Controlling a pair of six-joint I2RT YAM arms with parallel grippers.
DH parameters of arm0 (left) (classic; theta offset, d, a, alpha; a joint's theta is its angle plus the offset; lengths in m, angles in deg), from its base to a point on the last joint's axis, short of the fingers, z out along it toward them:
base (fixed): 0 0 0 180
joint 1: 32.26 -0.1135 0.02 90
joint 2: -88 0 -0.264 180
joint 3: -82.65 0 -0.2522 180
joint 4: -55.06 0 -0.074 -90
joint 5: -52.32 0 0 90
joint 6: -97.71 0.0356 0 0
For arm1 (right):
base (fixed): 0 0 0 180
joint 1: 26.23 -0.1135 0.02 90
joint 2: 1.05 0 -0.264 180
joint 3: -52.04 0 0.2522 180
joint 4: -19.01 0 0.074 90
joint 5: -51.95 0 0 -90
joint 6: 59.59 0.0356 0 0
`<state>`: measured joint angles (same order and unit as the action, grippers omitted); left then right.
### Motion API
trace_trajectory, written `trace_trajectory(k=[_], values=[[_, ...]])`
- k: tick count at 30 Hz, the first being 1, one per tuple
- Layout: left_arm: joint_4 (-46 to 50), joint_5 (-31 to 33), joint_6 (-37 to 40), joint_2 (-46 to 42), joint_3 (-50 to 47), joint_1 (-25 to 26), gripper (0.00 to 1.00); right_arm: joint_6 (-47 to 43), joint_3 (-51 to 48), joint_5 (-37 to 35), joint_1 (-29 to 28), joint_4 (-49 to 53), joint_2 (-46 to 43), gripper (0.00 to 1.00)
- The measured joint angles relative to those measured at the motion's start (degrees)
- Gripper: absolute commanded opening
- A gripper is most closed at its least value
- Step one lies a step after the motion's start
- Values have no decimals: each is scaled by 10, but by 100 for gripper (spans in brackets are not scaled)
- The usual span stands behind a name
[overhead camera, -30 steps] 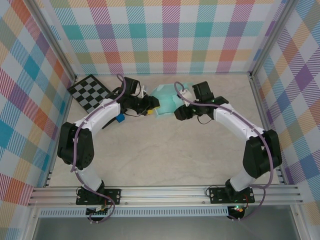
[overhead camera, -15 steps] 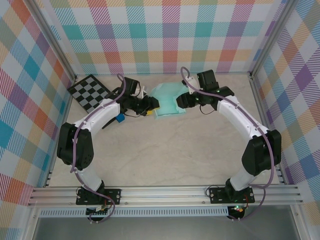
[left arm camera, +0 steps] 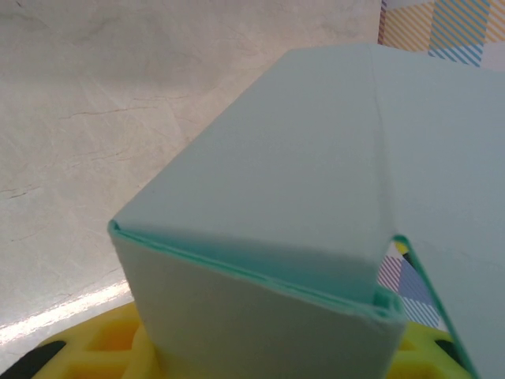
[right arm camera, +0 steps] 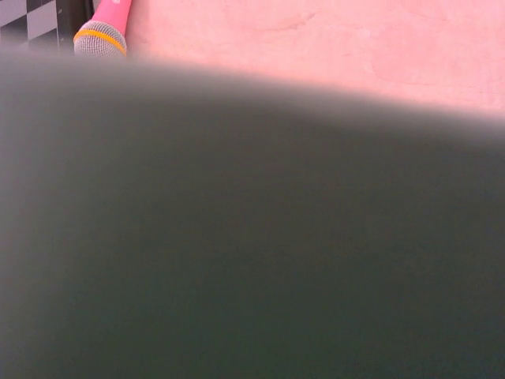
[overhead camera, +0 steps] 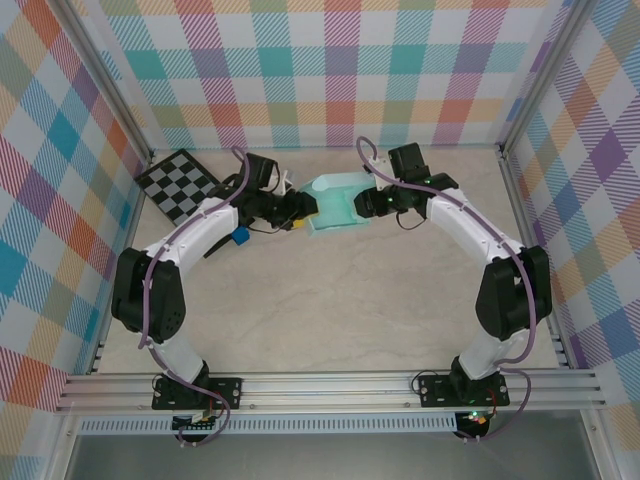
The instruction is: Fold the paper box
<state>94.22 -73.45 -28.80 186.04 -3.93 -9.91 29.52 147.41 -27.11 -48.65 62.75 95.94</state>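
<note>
The paper box [overhead camera: 336,199], pale mint card, is held partly folded above the middle back of the table. My left gripper [overhead camera: 303,210] holds its left end. In the left wrist view that end of the paper box [left arm camera: 316,181] sits between my yellow fingers [left arm camera: 79,351], which are shut on it. My right gripper [overhead camera: 368,203] is against the box's right side. The right wrist view is mostly covered by a dark blurred surface [right arm camera: 252,237] close to the lens, so its jaws are hidden.
A black-and-white checkerboard [overhead camera: 180,185] lies at the back left, and a small blue cube [overhead camera: 241,237] sits by my left forearm. A pink microphone [right arm camera: 105,24] shows in the right wrist view's top left. Plaid walls and metal posts enclose the table.
My right arm swung from the box's near right side up to its right edge. The box's raised flaps are still up and it looks no flatter. The left arm stayed put.
</note>
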Motion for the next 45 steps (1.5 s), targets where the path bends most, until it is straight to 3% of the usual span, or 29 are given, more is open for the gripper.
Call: trace_trajectory(k=[8, 14, 20, 25, 32, 45], values=[[4, 0, -2, 0, 0, 0, 36, -6, -89, 48, 0, -59, -83, 54], [4, -10, -11, 0, 2, 0, 36, -91, -100, 128, -3, -47, -151, 51], [3, -13, -14, 0, 12, 0, 36, -138, -68, 116, -12, 25, -96, 51], [3, -13, -13, 0, 12, 0, 36, -126, -62, 68, -2, 47, -68, 53], [4, -15, 0, -4, 12, -2, 36, -95, -7, 63, 11, 63, -55, 54], [4, -14, 17, -21, 12, -2, 35, -60, 53, 186, 39, 116, -21, 56]])
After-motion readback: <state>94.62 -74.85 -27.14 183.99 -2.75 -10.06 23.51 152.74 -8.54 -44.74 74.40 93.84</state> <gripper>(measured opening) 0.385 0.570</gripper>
